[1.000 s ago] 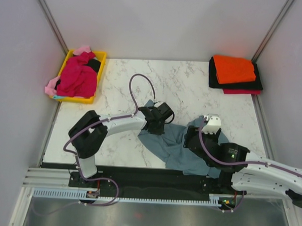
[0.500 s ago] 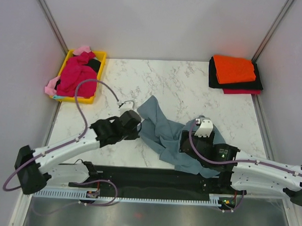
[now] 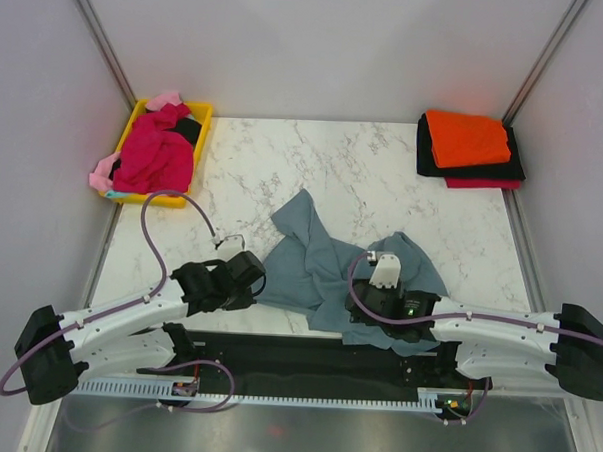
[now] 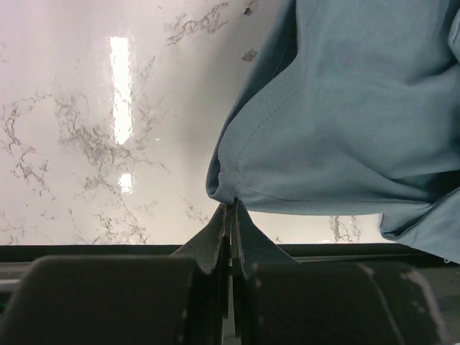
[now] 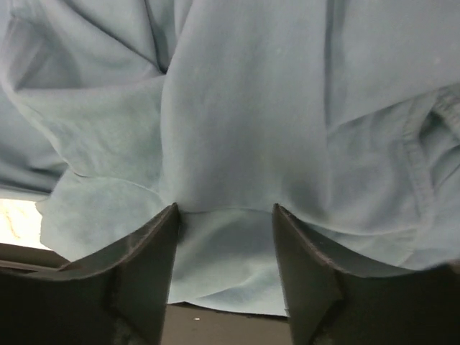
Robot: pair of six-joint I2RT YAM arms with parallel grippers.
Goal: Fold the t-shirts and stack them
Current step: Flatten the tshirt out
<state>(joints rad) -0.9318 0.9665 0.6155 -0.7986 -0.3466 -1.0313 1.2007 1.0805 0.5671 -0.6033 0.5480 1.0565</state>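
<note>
A crumpled slate blue-grey t-shirt (image 3: 315, 252) lies on the near middle of the marble worktop (image 3: 384, 180), between the two robot arms, bunched into loose ridges with one flap pointing towards the far edge and part of its near side draped at the worktop's front edge. The step in hand appears to be spreading this shirt flat before any folding. The left end effector (image 4: 231, 212) has its fingers pressed together on a stitched edge at the shirt's left side, pinching the thin cloth at the very tips. The right end effector (image 5: 224, 208) is low over the shirt's right half with its fingers apart and a soft fold of cloth lying between them, not gripped. The next move probably calls for the right fingers to close on that fold, then for both arms to draw apart so the cloth lies smooth. The fabric looks soft, matte and heavily creased, with a hem seam visible near the right fingers. In the far right corner sits a neat stack: an orange shirt (image 3: 467, 138) on a black shirt (image 3: 425, 156) on a red shirt (image 3: 484, 183). At the far left, a yellow tray (image 3: 200, 112) holds a heaped magenta shirt (image 3: 157, 152) and a pink shirt (image 3: 104, 167) spilling over its side.
</note>
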